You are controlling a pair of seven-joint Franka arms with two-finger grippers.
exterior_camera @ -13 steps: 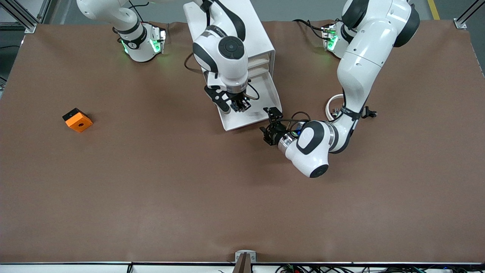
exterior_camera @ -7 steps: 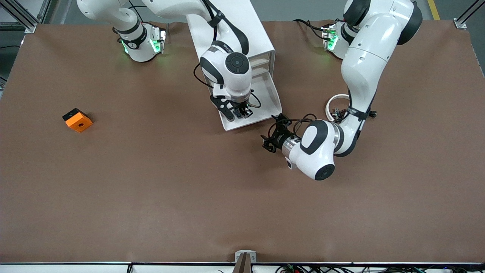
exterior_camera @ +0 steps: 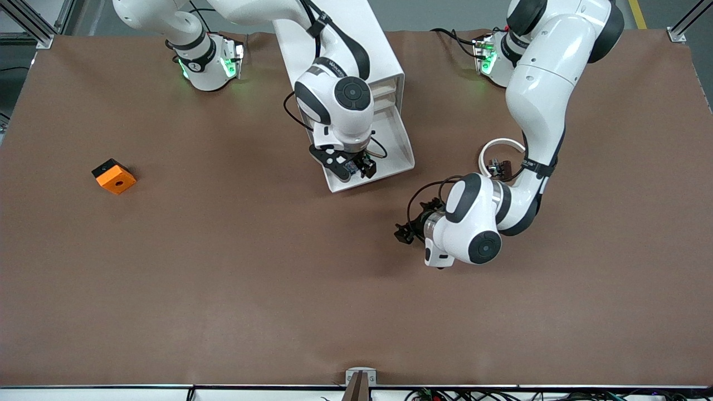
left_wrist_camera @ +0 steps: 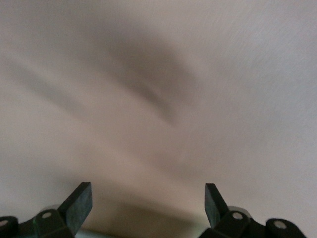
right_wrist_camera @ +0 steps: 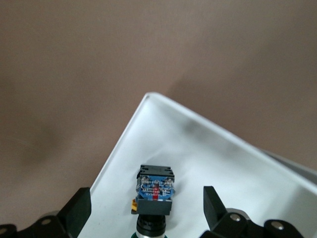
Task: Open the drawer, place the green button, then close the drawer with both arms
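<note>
Starting at the right arm's end of the tabletop (exterior_camera: 223,278): the orange block (exterior_camera: 113,176) sits there on its own, well apart from everything, so I can ignore it. Next along is my right end effector (exterior_camera: 356,167), low over the pulled-out drawer (exterior_camera: 393,139) at the bottom of the white cabinet (exterior_camera: 384,61). Its fingers are spread wide, with the button (right_wrist_camera: 155,191) lying on the tray floor between them near a front corner, and neither finger is touching it (so as far as I can judge the placing part is done). To finish this well I'd lift straight up, no sideways drift. The button is small, close to the rim, and probably rolls or tips with one nudge from a fingertip. Further along, my left end effector (exterior_camera: 405,231) hangs over bare tabletop nearer the front camera than the drawer, fingers apart and nothing in them. I reckon that one should line up square on the drawer front and push slow and even, only once the right one is clear of the tray. The white ring (exterior_camera: 493,147) with the little clips beside the left arm stays out of it.
</note>
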